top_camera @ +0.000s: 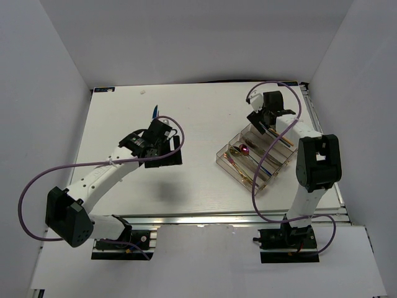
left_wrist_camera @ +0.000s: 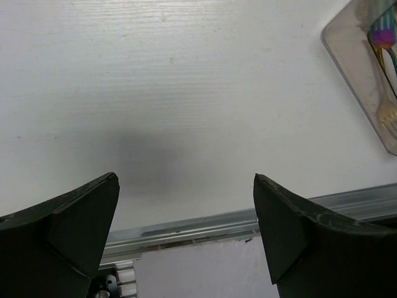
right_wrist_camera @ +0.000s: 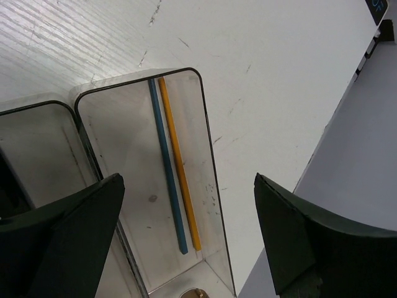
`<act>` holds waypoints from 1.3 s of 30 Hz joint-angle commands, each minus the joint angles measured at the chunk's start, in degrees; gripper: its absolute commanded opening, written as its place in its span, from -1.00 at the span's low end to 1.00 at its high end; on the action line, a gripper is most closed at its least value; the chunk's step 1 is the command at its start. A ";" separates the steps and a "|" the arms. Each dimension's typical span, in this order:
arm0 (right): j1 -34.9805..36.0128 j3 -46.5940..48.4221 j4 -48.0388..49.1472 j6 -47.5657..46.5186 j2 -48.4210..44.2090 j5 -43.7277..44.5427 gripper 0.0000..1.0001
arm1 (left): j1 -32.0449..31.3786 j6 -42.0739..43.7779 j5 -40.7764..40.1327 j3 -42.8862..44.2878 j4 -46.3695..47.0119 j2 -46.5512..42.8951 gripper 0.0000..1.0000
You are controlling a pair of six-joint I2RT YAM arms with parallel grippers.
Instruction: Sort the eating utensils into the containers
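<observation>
Four long slots run side by side in the clear, smoky tray (top_camera: 218, 159). It sits on the right part of the white table (top_camera: 124, 112), turned a bit crooked.

In the slot at the tray's right end lie two thin sticks, a blue stick (right_wrist_camera: 167, 167) and an orange-gold stick (right_wrist_camera: 182, 174). They lie flat, close beside each other, and run along the slot. In the top view, shiny rainbow spoons (top_camera: 246, 149) lie in the slots more to the left. The left wrist view shows a gold fork (left_wrist_camera: 388, 112) in the slot at the tray's left end. A rainbow piece (left_wrist_camera: 383, 36) lies in that end of the tray too, close to the fork.

The right claw (right_wrist_camera: 187, 180) hangs over the far end of the tray, right above the slot with the two sticks. Its two black fingers are spread wide. Nothing is between them, and they do not touch the sticks or the tray.

The left claw (left_wrist_camera: 185, 176) hangs over bare table, left of the tray and well apart from it. Its fingers are spread wide too and hold nothing. A soft dark shadow (left_wrist_camera: 146, 164) lies on the table under it, near the metal rail (left_wrist_camera: 205, 226) at the table's near edge.

A thin blue bit (top_camera: 155, 113) pokes out just past the left arm in the top view. I cannot tell what it is.
</observation>
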 commanded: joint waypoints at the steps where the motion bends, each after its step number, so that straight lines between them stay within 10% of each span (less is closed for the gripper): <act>1: -0.11 1.63 0.01 2.80 -3.73 -1.24 0.79 | 1.80 0.95 -5.48 3.44 -1.92 -1.30 0.96; 11: 13.24 12.20 -7.89 33.69 -20.15 13.36 0.79 | 16.92 14.02 -5.23 18.02 -3.15 18.62 0.95; 14: 8.70 8.34 -12.82 45.68 -24.19 -20.84 0.79 | 18.41 16.06 -3.56 24.18 -2.45 27.24 0.77; 16: 9.46 4.82 -14.30 49.03 -25.61 -26.73 0.79 | 19.03 16.50 -3.12 28.92 -3.06 32.96 0.63; 21: 13.60 -0.54 -20.02 50.45 -29.92 -23.12 0.79 | 19.12 17.91 -0.74 34.73 -4.21 40.26 0.24; 39: 13.52 -6.10 -24.68 47.46 -38.54 -21.63 0.79 | 19.12 19.05 1.89 27.01 2.91 45.19 -0.01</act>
